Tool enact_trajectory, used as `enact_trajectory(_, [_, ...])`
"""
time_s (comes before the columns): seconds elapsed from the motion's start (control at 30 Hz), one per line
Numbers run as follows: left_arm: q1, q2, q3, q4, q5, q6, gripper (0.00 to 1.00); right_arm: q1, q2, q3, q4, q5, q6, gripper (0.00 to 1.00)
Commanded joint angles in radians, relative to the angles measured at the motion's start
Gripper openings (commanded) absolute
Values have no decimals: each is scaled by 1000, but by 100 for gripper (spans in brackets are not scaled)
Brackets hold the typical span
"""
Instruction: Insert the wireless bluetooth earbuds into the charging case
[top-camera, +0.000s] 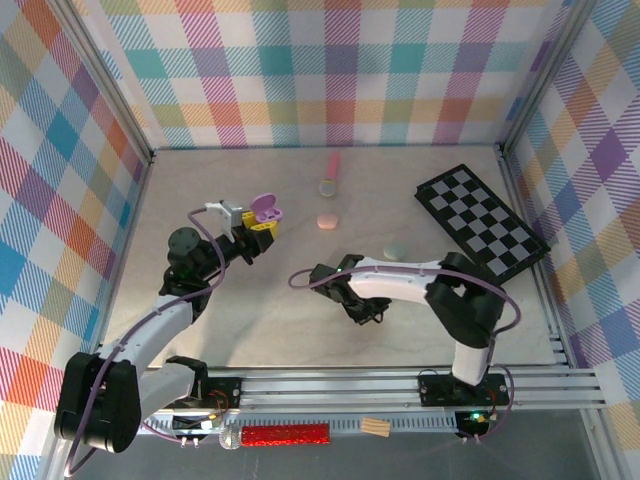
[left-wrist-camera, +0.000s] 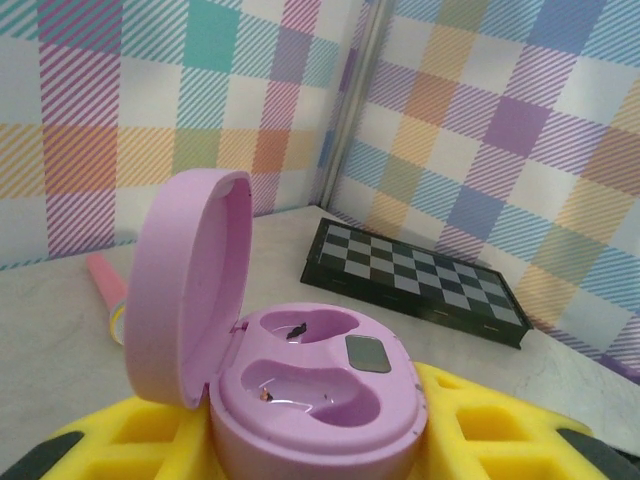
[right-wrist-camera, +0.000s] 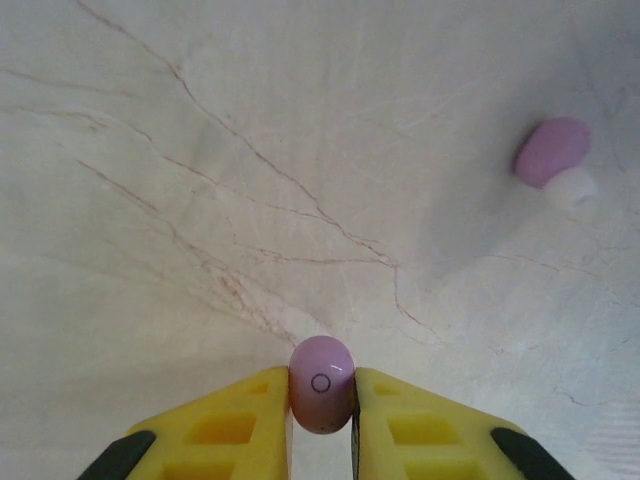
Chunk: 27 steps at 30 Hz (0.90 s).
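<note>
Right: purple earbud (right-wrist-camera: 321, 380) sits pinched between the right gripper's (right-wrist-camera: 321, 398) yellow fingers, down at the table (right-wrist-camera: 200, 200). Second earbud (right-wrist-camera: 553, 160) lies loose ahead and right of that claw, well apart. Left gripper (left-wrist-camera: 320, 462) clamps the open charging case (left-wrist-camera: 310, 405), lid hinged up on its left, both wells apparently empty. Suggest centring the pinch, then lifting straight up. The glossy shell likely squirts out if skewed. Match bud orientation to the well before lowering.
</note>
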Motion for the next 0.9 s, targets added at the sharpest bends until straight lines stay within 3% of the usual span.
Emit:
enact_trajectory(0.0, [-29,23,51,22,38,50,40,-52,-159,-18,70,-77,18,22])
enact_trajectory(0.2, [-117,82,110,-17,65,114,40,-203,-423,-55,227,-283,2,22])
enact_trajectory(0.37, [-196,137,184,-117,88,190,40,-344,-535,-25,245,-434,-11,22])
enact_trajectory(0.6, [-253,210,244,-141,176,184,40,-431,-621,66,273,-565,-71,23])
enact_trajectory(0.87, [-302,263,309,-227,250,216,40,-440,-614,166,307,-713,-188,23])
